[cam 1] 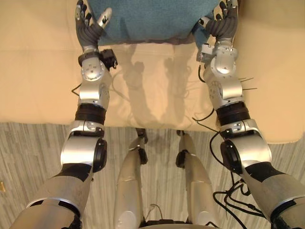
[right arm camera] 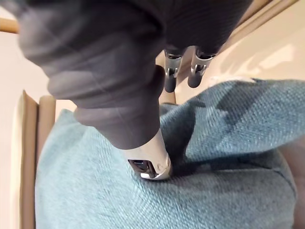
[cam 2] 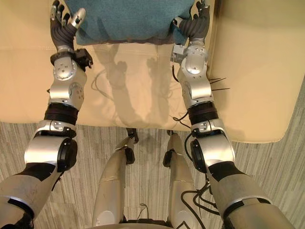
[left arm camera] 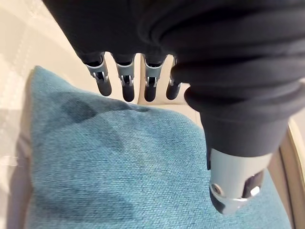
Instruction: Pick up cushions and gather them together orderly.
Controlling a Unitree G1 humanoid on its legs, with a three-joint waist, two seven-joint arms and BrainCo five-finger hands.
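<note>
At the far edge of the cream sofa seat [cam 1: 152,86], the left robot hand [cam 1: 89,26] is spread, its thumb on the teal cushion [cam 1: 147,19]. The right robot hand [cam 1: 222,24] flanks the opposite side, fingers straight, thumb denting the fabric. The cushion looks soft and light, so it is probably best squeezed between both palms at mid-sides.

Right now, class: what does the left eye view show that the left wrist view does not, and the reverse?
The left eye view adds the right hand at the right corner of the teal woven cushion, and the grey striped floor. The left wrist view adds, close up, the fabric's weave and, on the left hand, straight dark-tipped fingers reaching past the cushion's edge. Both share the cushion, the left hand and the cream sofa seat.
</note>
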